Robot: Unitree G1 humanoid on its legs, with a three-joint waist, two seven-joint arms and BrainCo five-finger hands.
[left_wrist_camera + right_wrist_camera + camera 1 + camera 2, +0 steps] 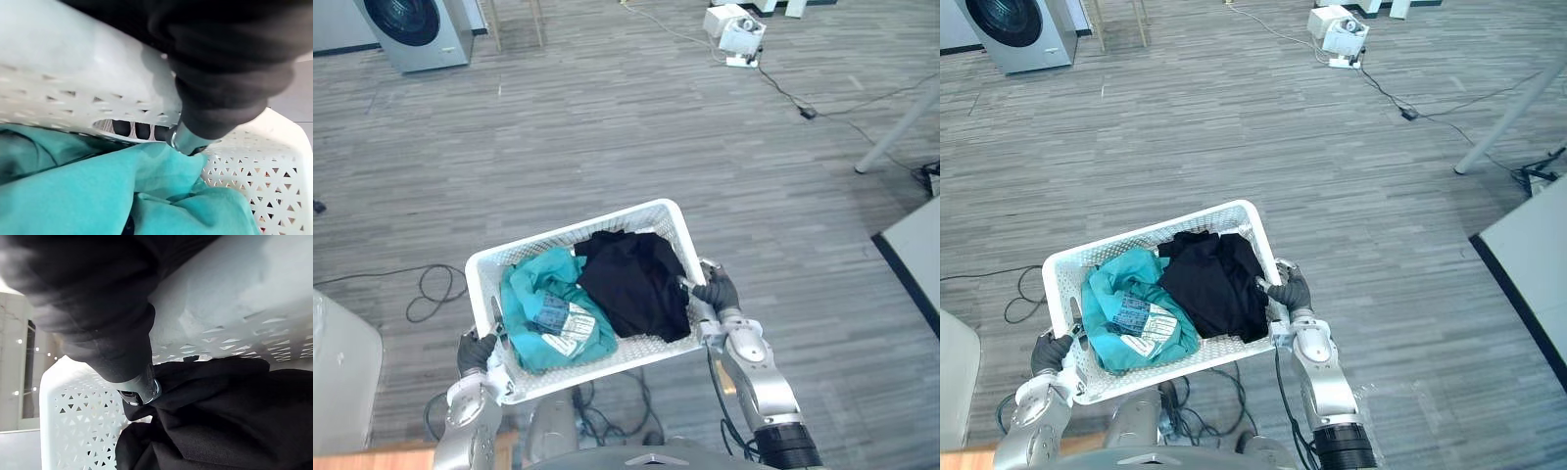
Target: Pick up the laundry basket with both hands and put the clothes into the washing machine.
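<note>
Where grey plank floor (607,127) stretches away from the robot, a washer (411,29) stands at the floor's far left corner, its round dark door facing the room, with a pair of wooden furniture legs just right of it. A small white device (736,34) sits near the floor's far edge, right of centre.

A white basket (568,233) with lattice walls hangs clear of the floor, just in front of the robot, one hand at each short end. By the look of it the lift is done and the carry is the step in hand. The next move calls for turning and walking toward the far left corner, keeping the basket level and both grips firm, before any clothes can go through the door.

A black garment (636,284) is heaped against the basket's right end. A teal garment (548,313) with a printed label is bunched at the left end, and the two touch in the middle.

The left hand (475,351) is closed on the basket's left end: dark fingertips (134,129) poke through the handle slot under the rim, and the thumb hooks over the rim onto teal cloth. The right hand (717,291) is clamped on the right end, thumb folded over the rim against black cloth, wrist angled inward, forearm reaching up from the lower right
</note>
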